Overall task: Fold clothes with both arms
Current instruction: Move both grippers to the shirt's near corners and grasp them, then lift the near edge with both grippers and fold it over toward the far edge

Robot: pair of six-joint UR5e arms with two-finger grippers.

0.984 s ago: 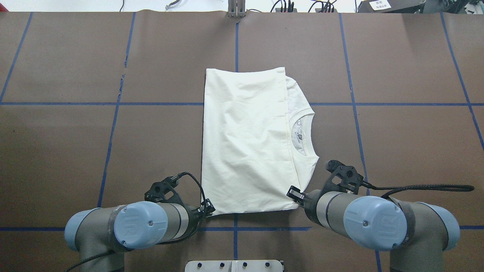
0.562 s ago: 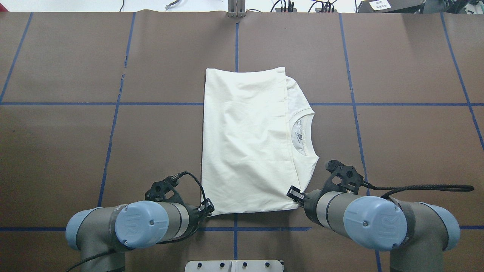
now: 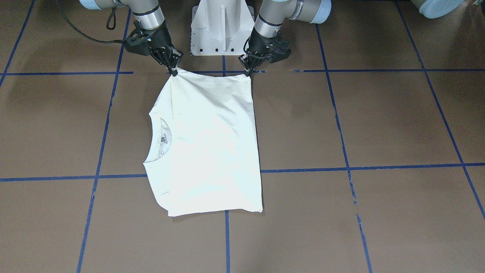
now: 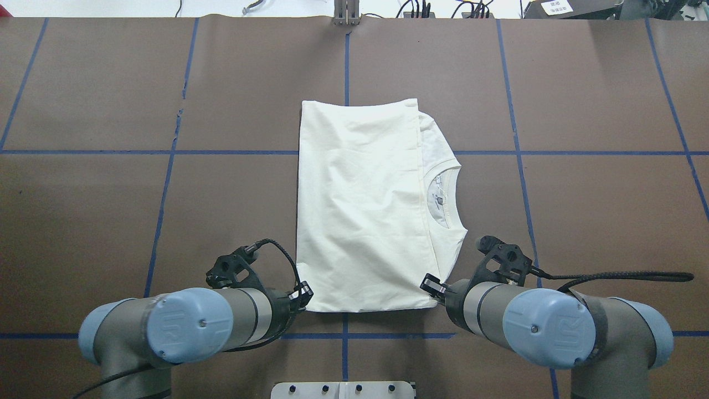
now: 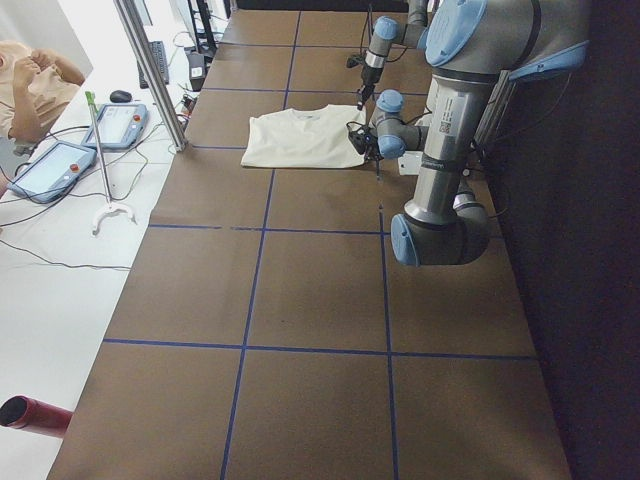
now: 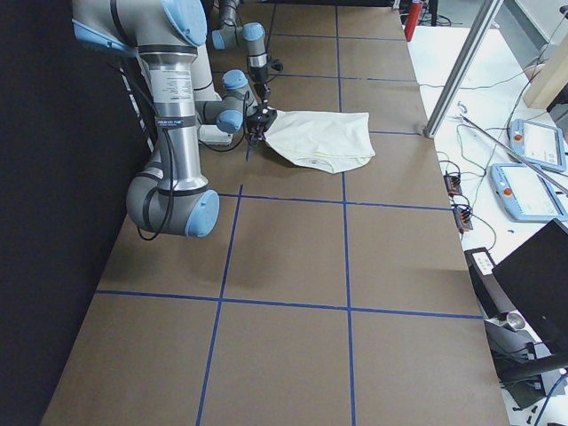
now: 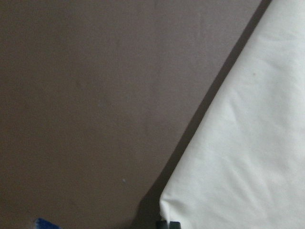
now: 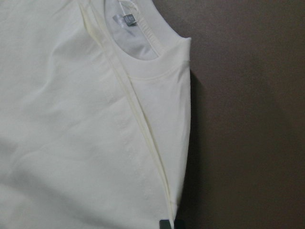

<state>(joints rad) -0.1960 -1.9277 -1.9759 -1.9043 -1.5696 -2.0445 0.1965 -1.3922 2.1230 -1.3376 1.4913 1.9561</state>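
Overhead, front, two sides, two close wrist views; T-shirt [image 4: 360,210] common.

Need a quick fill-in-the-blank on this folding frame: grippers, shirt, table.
The left gripper and the right gripper each pinch a ___ of the shirt.
The shirt's collar lies toward the robot's ___ side.
The tape lines on the brown table are ___.
Missing words: corner; right; blue.

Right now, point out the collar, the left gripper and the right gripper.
collar [image 8: 157,64], right wrist view, ribbed band.
left gripper [image 3: 248,72], front-facing view, between fingertips at shirt [image 3: 208,144] corner.
right gripper [image 3: 175,71], front-facing view, between fingertips.
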